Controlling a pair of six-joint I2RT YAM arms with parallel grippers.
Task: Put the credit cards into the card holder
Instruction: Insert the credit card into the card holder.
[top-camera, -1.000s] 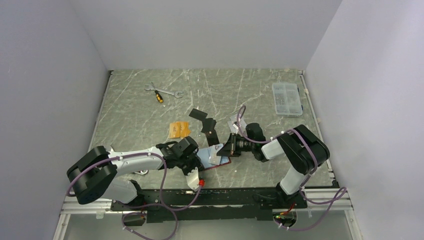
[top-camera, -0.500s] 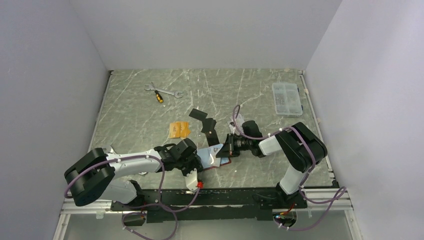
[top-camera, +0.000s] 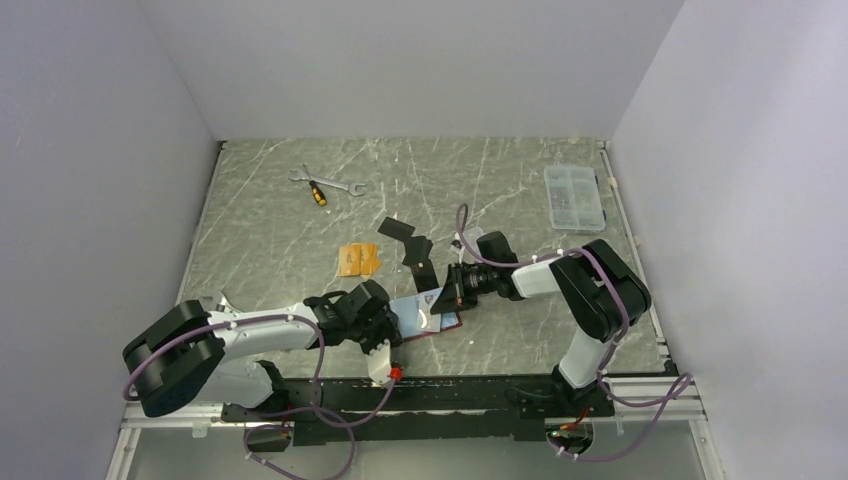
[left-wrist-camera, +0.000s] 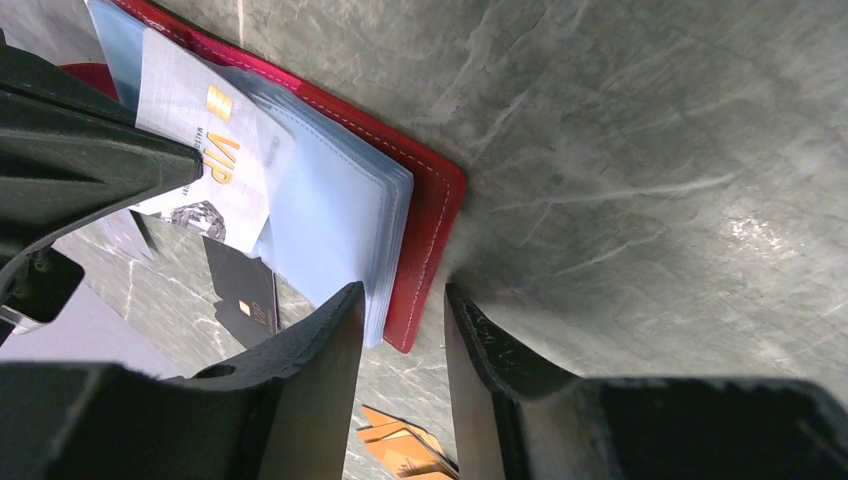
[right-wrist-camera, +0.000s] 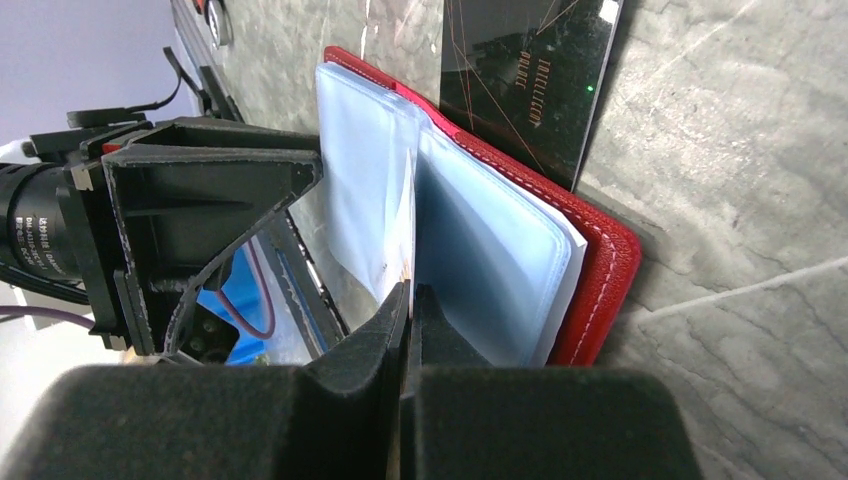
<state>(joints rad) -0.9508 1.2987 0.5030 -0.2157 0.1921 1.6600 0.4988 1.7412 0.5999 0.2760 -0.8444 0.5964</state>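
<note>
Arm bases sit at the near edge of the grey marbled counter (top-camera: 280, 230), and both arms reach in low toward its middle. Closest to them lies the card holder (left-wrist-camera: 432, 205), a dark-red wallet spread open and flat on the counter, its clear sleeves (right-wrist-camera: 490, 250) fanned upward.

The left gripper (left-wrist-camera: 400, 295) comes at the holder's back left corner with its jaws partly apart. One finger rests over the edge of the sleeves, the other stands on bare counter just beside the red cover, and the cover's corner shows in the gap. The fingers do not pinch the cover.

From the opposite side the right gripper (right-wrist-camera: 408, 290) has its fingers pressed together on a silver-grey card (left-wrist-camera: 215, 170) printed with "VIP". The card stands on edge among the sleeves, partly in between two of them.

Just past the holder a black card (right-wrist-camera: 530, 70) lies flat, its near edge meeting the red cover. A second black card (top-camera: 397, 228) lies a little farther back. The orange cards (top-camera: 358, 259) sit in a small heap to the left of the black ones, apart from the holder.

Farther back on the left a wrench (top-camera: 345, 186) lies with a yellow-handled screwdriver (top-camera: 316, 192) touching it. Far back on the right, near the counter's edge, lies a clear compartment box (top-camera: 573, 197).
</note>
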